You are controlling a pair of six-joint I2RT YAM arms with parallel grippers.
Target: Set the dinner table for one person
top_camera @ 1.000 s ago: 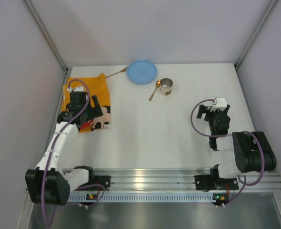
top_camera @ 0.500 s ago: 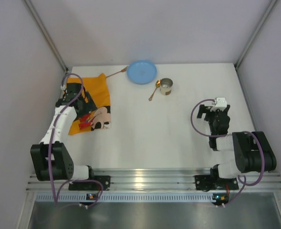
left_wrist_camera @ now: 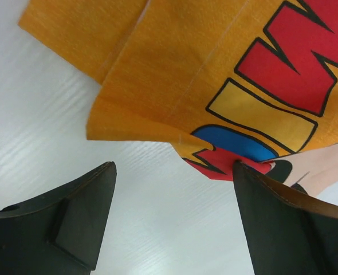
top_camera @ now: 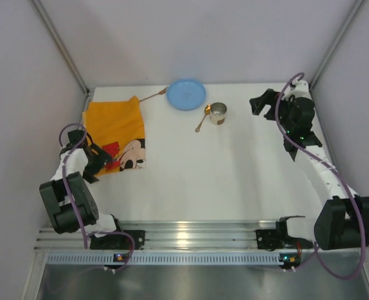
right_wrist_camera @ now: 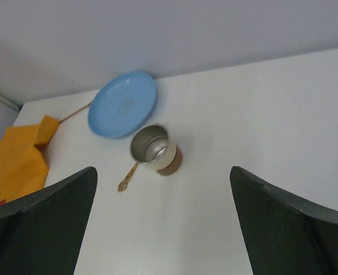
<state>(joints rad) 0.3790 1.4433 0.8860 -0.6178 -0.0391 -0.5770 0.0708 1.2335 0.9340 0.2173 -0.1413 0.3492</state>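
Note:
The dinner table (top_camera: pixel 222 181) is a white top. An orange cartoon cloth (top_camera: pixel 112 128) lies at its left. My left gripper (top_camera: pixel 107 162) is low at the cloth's near corner. In the left wrist view it (left_wrist_camera: pixel 175 172) is open, and the cloth (left_wrist_camera: pixel 226 74) reaches the tip of its right finger. My right gripper (top_camera: pixel 254 104) is open at the far right, pointing at a metal cup (top_camera: pixel 218 113). In the right wrist view the cup (right_wrist_camera: pixel 156 150) lies beyond the open gripper (right_wrist_camera: pixel 162 172), apart from it.
A blue plate (top_camera: pixel 186 94) sits at the far edge, also in the right wrist view (right_wrist_camera: pixel 123 103). A gold spoon (top_camera: pixel 202 120) lies left of the cup. Another gold utensil handle (top_camera: pixel 152 95) pokes out between plate and cloth. Walls close in left, right and back.
My left gripper drew back from over the cloth to its near corner. My right arm swung from the near right out to the far right, facing the cup.

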